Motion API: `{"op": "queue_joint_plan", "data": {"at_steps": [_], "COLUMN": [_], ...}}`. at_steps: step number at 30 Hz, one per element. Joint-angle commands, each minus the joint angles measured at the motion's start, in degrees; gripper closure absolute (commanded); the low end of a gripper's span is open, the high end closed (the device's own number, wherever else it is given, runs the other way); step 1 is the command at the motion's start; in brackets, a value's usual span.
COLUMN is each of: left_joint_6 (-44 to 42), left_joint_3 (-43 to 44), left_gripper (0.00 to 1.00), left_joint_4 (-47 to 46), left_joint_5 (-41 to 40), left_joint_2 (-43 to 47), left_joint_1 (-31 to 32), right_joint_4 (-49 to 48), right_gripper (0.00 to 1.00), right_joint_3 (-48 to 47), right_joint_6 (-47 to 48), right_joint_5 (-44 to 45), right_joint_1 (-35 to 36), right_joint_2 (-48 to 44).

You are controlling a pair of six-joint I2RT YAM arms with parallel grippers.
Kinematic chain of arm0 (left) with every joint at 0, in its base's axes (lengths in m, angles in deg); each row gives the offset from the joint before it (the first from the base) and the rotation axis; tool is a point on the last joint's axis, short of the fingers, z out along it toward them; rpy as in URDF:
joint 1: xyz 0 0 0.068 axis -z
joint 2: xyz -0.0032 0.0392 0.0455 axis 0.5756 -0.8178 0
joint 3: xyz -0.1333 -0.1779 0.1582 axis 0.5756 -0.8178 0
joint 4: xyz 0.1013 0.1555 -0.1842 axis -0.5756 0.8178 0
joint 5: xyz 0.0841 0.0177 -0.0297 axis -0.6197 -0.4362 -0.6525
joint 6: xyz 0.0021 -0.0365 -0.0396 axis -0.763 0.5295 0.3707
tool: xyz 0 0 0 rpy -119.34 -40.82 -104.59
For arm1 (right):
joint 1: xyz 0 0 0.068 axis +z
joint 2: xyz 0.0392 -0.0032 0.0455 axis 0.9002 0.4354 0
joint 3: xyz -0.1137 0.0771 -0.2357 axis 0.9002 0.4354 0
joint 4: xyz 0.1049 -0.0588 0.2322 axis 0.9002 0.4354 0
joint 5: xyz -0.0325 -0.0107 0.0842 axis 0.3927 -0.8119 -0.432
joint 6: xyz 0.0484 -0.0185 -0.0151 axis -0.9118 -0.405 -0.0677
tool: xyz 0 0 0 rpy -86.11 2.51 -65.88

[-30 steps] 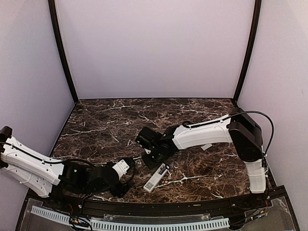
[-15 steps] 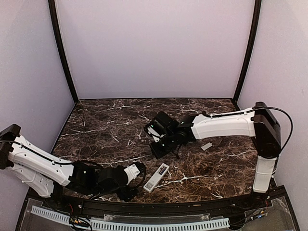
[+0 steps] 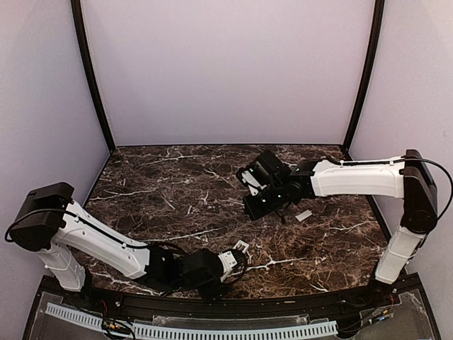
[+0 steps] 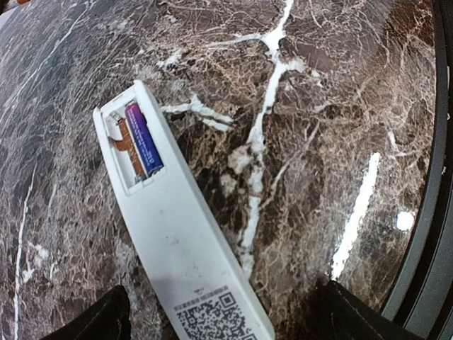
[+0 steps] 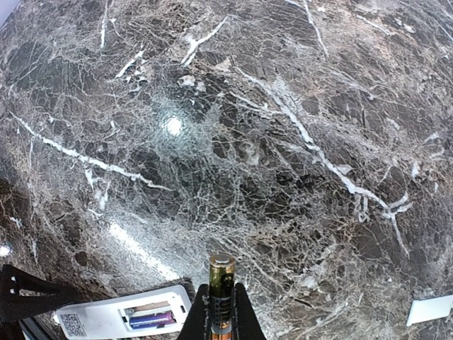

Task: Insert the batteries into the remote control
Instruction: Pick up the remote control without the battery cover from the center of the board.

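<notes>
The white remote control (image 4: 185, 263) lies back-up on the marble, its small recess open. One bluish-purple battery (image 4: 144, 139) sits in the recess, and the slot beside it is empty. My left gripper (image 4: 223, 322) is open, with a dark finger on each side of the remote's label end and not touching it. In the top view only the remote's tip (image 3: 241, 246) shows past the left gripper (image 3: 230, 263). My right gripper (image 5: 221, 292) is shut on a second battery (image 5: 221, 273), held above the table behind the remote (image 5: 106, 319). The top view shows the right gripper (image 3: 258, 207) over the table's middle.
A small white rectangular piece (image 3: 304, 214) lies flat on the marble to the right of the right gripper, also seen as a white piece (image 5: 432, 309) in the right wrist view. The table's black front rim (image 4: 432, 234) runs close by the remote.
The left arm has swept right along the front edge, and its gripper now straddles the remote and has opened wider. The right arm has drawn back and to the right, still gripping its battery.
</notes>
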Motion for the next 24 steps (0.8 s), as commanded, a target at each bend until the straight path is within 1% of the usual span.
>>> {"op": "queue_joint_plan", "data": {"at_steps": [1,5,7,8,9,14,16,17,18,19,20,21,22,23,24], "left_joint_6": [-1.1,-0.4,-0.7,-1.1,-1.5,-2.0,-2.3,-2.5,-2.4,-2.5,-2.5,-2.6,-2.7,-2.9,-3.1], "left_joint_3": [2.1,1.7,1.7,2.2,2.5,4.0,3.8,3.7,3.4,3.2,3.0,2.9,2.7,2.6,2.6], "left_gripper": [0.08,0.11,0.18,0.2,0.24,0.36,0.42,0.47,0.5,0.57,0.59,0.67,0.71,0.79,0.83], "left_joint_4": [2.5,2.3,2.2,2.4,2.6,4.4,5.0,5.0,5.1,5.1,6.2,6.5,6.7,6.8,7.0], "left_joint_5": [0.7,3.1,4.4,5.0,5.8,6.4,6.9,7.3,7.5,7.8,7.9,7.9,7.8,7.1,6.5], "left_joint_2": [-1.5,-1.1,-1.5,-1.7,-2.4,-4.1,-4.0,-3.8,-3.6,-3.5,-3.2,-3.0,-2.6,-2.4,-2.1], "left_joint_1": [-1.7,-4.2,-4.5,-4.6,-4.6,-4.6,-4.6,-4.6,-4.6,-4.6,-4.6,-4.6,-4.6,-4.6,-4.6], "right_joint_4": [-0.5,-0.9,-1.0,-1.0,-1.0,-0.7,-0.9,-1.0,-1.1,-1.2,-1.4,-1.5,-1.5,-1.5,-1.4], "right_gripper": [1.0,1.0,1.0,1.0,1.0,1.0,1.0,1.0,1.0,1.0,1.0,1.0,1.0,1.0,1.0], "right_joint_3": [2.6,4.5,5.3,5.5,5.8,6.9,7.7,8.1,8.6,9.0,9.4,9.8,10.2,10.5,10.8], "right_joint_6": [0.9,1.0,1.1,1.2,1.2,1.5,1.6,1.7,1.8,2.1,2.4,2.6,2.9,3.1,3.2], "right_joint_5": [1.5,2.2,2.5,2.6,2.8,3.8,3.8,3.9,3.9,3.8,3.6,3.3,3.3,3.3,3.4], "right_joint_1": [-0.2,-0.6,-0.7,-0.9,-1.0,-1.2,-1.4,-1.5,-1.6,-1.7,-1.8,-1.9,-1.9,-2.1,-2.1], "right_joint_2": [-3.4,-5.0,-5.5,-5.8,-6.0,-7.8,-8.7,-9.1,-9.6,-10.1,-10.6,-11.1,-11.7,-12.3,-12.9]}}
